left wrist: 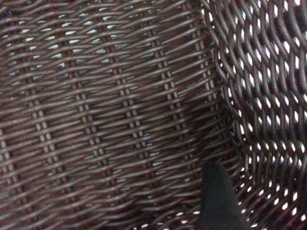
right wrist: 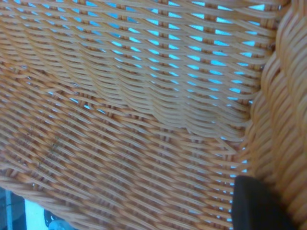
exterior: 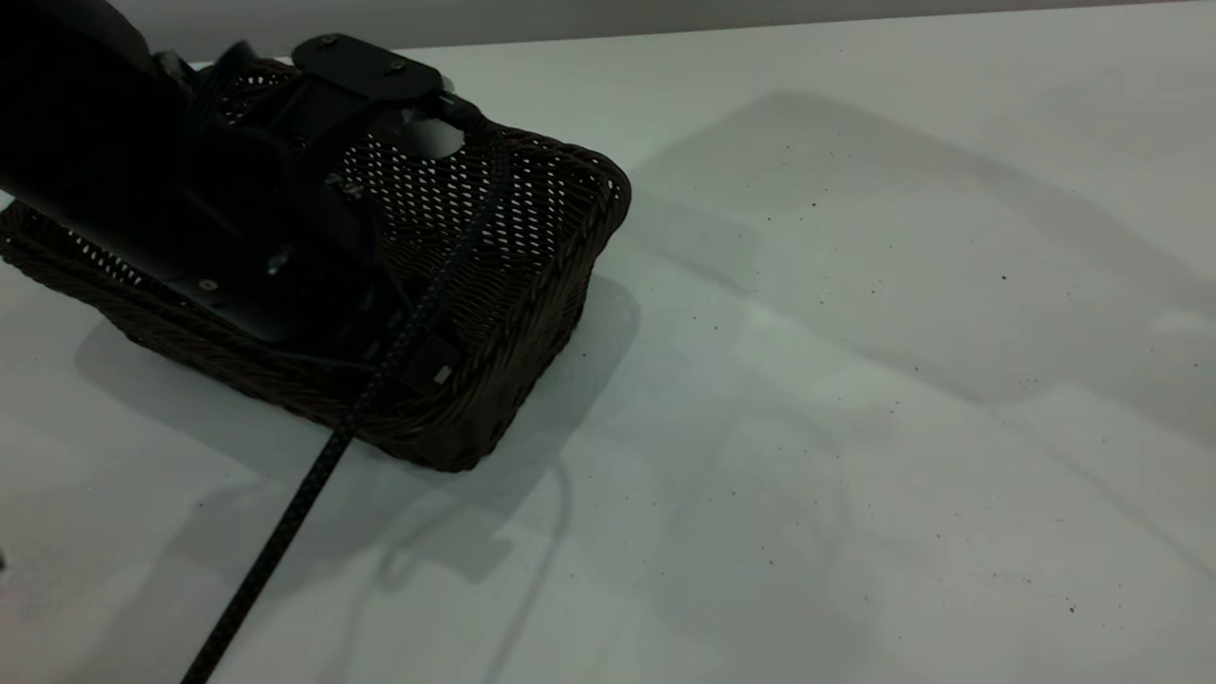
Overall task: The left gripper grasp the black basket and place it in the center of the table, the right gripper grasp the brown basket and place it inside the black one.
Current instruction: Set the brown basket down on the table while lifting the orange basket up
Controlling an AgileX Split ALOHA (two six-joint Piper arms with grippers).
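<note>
At the table's far-left corner: the black basket (exterior: 513,285) sits on the table (exterior: 855,427), its near-right corner pointing toward the middle of the top.
Basket attitude: the rim looks slightly tilted, with a broad shadow spread under it; whether the base is flat on the surface cannot be told.
Left gripper: the left gripper (exterior: 380,313) reaches down inside the black basket from the left edge (its bulk hides much of the interior).
Left gripper state: cannot tell how far the fingers are parted, nor whether they hold the weave; the left wrist view shows only one dark fingertip (left wrist: 217,201) against the basket floor beside the side wall (left wrist: 268,96).
Cable: a braided black cable (exterior: 285,513) runs from the gripper over the near rim toward the table's near-left edge.
Brown basket: the brown basket (right wrist: 120,143) fills the right wrist view, weave and braided rim close up.
Right gripper: one dark fingertip (right wrist: 256,203) lies by that rim; opening cannot be told.
</note>
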